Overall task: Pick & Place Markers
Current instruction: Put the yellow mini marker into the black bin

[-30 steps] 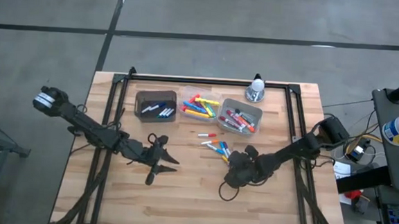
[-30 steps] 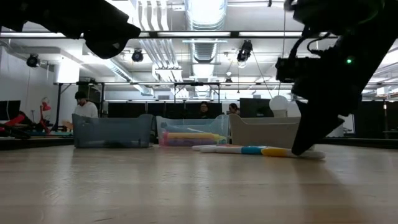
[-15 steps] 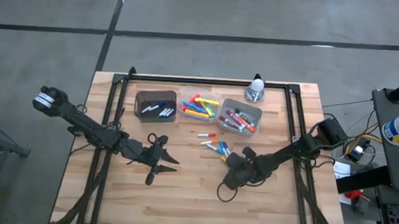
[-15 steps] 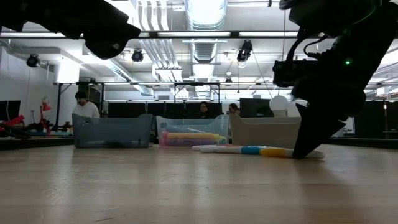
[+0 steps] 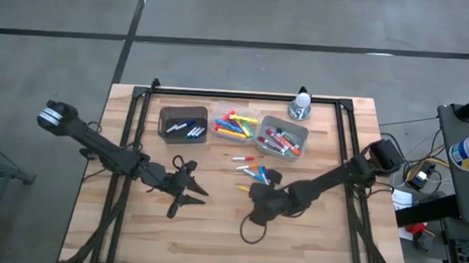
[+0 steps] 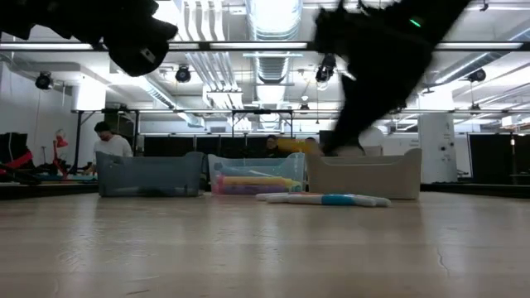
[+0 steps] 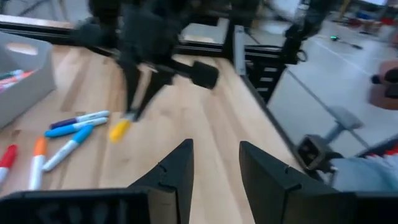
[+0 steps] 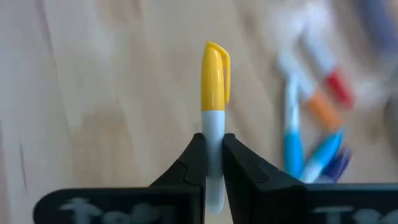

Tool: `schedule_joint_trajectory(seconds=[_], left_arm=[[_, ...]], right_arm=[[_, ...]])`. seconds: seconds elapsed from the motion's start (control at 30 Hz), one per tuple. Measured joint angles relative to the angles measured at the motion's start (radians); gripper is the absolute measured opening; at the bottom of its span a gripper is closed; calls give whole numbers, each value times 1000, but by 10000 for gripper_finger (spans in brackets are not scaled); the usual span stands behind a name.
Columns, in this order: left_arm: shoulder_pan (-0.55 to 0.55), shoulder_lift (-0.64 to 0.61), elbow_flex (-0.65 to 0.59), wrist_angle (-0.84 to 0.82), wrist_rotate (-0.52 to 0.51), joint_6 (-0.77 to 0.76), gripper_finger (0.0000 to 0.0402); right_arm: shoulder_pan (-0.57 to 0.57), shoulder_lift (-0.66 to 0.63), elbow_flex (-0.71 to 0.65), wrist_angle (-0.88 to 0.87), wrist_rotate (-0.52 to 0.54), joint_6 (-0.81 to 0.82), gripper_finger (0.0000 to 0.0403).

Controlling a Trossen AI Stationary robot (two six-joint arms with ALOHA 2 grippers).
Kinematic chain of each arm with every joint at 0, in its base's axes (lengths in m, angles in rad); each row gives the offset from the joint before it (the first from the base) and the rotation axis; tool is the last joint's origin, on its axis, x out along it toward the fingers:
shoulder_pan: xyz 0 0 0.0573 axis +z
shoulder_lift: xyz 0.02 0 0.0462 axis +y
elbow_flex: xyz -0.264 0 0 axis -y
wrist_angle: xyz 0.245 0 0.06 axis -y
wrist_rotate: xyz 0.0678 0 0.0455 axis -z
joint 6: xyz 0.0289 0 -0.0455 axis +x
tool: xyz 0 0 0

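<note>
Right end effector clamped on white-bodied yellow-capped marker, lifted off wooden bench beside loose markers; light, stiff, slick plastic, grip mid-barrel as here. Left end effector fingers spread, empty, waiting left of centre

An open lab or workshop: exposed ceiling ducts, seated people, a framed wooden table.
</note>
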Motion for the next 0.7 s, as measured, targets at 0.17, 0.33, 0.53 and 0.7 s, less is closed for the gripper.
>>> schedule_joint_trajectory(seconds=[0.17,0.33,0.53,0.7], left_arm=[[-1,-45,0,-27,43,-17,122],[0,-86,0,-127,32,-24,122],[1,-90,0,-195,-77,-37,122],[16,-78,0,-163,-182,-37,122]], right_arm=[[-37,0,113,4,35,-172,25],[-67,0,197,1,88,-308,25],[-65,-1,279,36,104,-374,25],[-65,-3,283,151,107,-424,24]])
